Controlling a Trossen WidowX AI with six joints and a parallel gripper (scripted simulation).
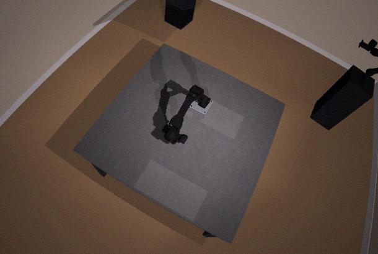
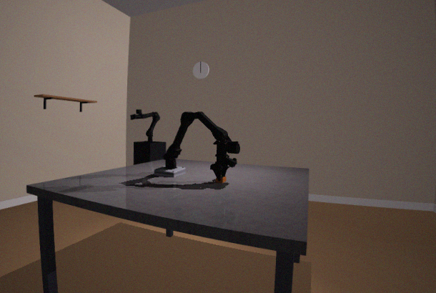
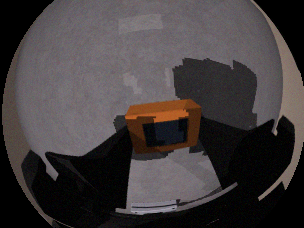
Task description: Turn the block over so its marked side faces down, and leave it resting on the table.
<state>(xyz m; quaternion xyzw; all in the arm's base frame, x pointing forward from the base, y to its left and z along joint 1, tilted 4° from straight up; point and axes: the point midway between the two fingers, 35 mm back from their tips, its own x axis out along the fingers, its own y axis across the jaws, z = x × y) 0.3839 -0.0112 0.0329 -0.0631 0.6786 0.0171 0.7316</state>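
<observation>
With its fingers pointing down, the claw grips the block w/ dark side up; grey table below, clock on wall behind.

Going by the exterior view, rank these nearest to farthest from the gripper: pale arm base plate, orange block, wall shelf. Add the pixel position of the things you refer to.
1. Orange block (image 2: 224,180) (image 3: 196,125): between the gripper's (image 2: 219,179) (image 3: 164,131) fingers, at the table.
2. Pale base plate (image 2: 169,171) (image 1: 202,111) (image 3: 154,206): on the table, under the arm's foot.
3. Wall shelf (image 2: 66,98): on the wall at picture left.

1 arm bent, tool down, gripping w/ 2 fingers
</observation>
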